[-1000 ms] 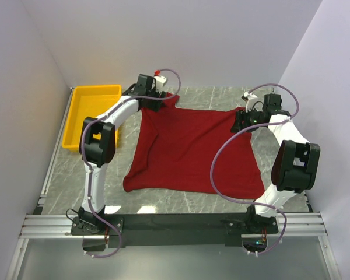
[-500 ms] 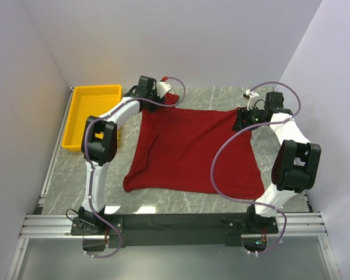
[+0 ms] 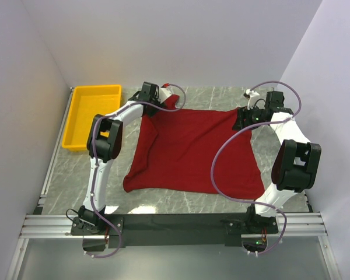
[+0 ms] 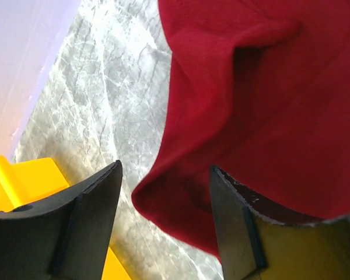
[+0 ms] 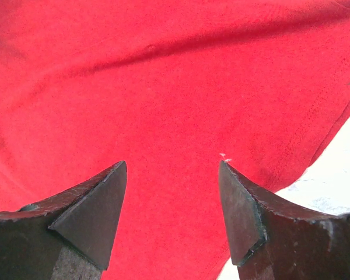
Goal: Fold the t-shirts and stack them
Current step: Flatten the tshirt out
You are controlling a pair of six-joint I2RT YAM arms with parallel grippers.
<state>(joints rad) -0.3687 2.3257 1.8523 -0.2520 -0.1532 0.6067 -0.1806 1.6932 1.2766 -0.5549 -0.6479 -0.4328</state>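
Observation:
The dark red t-shirt [image 3: 192,149] lies spread on the marble table, with a crease along its left side. My left gripper [image 3: 158,104] is at the shirt's far left corner. In the left wrist view it [image 4: 165,172] is open, and a rounded fold of the shirt's edge [image 4: 181,198] lies between its fingers. My right gripper [image 3: 240,121] is at the shirt's far right corner. In the right wrist view it [image 5: 174,166] is open just above flat red cloth [image 5: 163,87], near the shirt's hem. No neck label shows.
A yellow plastic tray [image 3: 90,116] stands at the far left of the table; its corner shows in the left wrist view [image 4: 23,178]. White walls close the back and both sides. Bare marble [image 3: 181,201] lies in front of the shirt.
My left gripper has moved down at the shirt's far left corner, and its wrist has turned. My right arm has barely moved. The shirt lies as before.

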